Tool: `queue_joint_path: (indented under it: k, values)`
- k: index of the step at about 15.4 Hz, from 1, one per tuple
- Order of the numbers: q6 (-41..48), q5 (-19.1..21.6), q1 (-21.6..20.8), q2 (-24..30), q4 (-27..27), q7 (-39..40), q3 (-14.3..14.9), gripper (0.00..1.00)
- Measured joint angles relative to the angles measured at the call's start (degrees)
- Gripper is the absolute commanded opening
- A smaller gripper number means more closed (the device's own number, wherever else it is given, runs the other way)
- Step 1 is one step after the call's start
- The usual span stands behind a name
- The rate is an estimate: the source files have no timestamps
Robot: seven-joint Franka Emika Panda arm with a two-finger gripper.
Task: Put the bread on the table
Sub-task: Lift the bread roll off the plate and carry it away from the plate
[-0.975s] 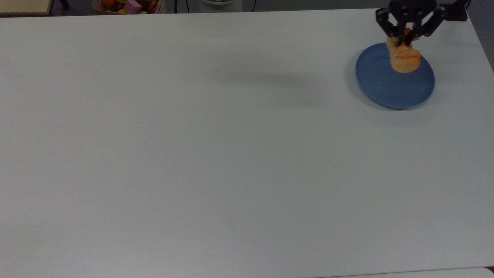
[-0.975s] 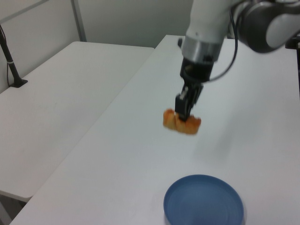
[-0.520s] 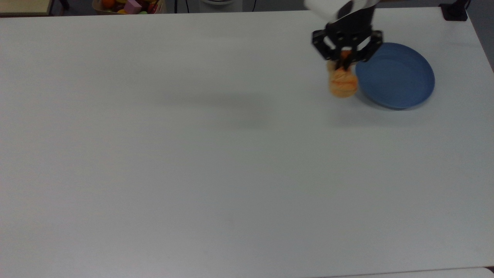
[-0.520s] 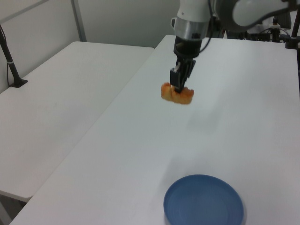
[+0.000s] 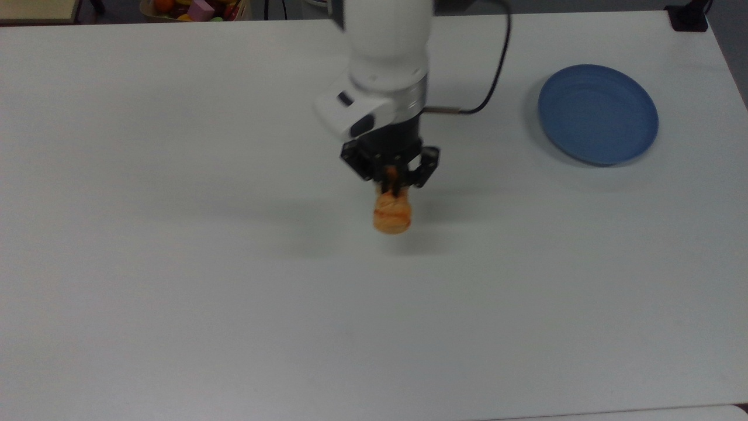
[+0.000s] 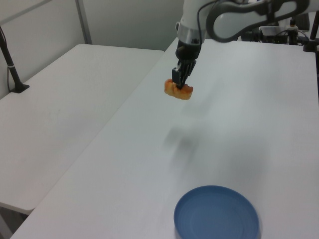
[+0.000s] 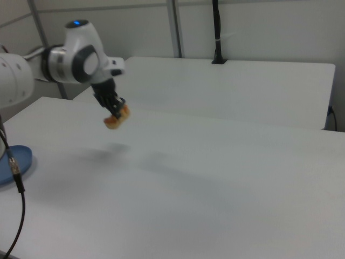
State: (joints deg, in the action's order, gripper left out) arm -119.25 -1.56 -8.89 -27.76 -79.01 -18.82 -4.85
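Observation:
The orange-brown bread (image 5: 392, 213) hangs in the air over the middle of the white table (image 5: 175, 263), held at its top by my gripper (image 5: 391, 182), which is shut on it. In the left view the bread (image 6: 178, 89) is well above the table (image 6: 239, 124), under the gripper (image 6: 179, 79). The right view has the bread (image 7: 116, 118) below the gripper (image 7: 114, 107), its shadow falling on the table (image 7: 188, 178) underneath.
A blue plate with nothing on it (image 5: 598, 114) sits at the top view's right, also in the left view as the blue plate (image 6: 217, 214) near the bottom and the plate's edge (image 7: 13, 159) at the right view's left. A cable (image 5: 497, 64) trails from the arm. A bin of toys (image 5: 196, 8) lies beyond the far edge.
The arm has carried the bread away from the blue plate toward the top view's left, out over the table's middle. The plate stays where it was.

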Motion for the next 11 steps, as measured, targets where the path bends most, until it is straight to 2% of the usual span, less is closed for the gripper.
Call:
queue_joint_path:
  k: [4,9,10,11]
  values:
    - [-0.86,0.0,1.48,-4.1,-0.03,3.33,2.11,0.0]
    - [-6.21,0.0,2.19,-9.92,-0.13,3.68,2.39,0.0]
    - [-7.19,0.0,2.21,-10.98,-0.13,3.68,2.39,0.06]
    - [-8.54,-0.01,2.21,-11.92,-0.05,3.68,2.41,0.16]
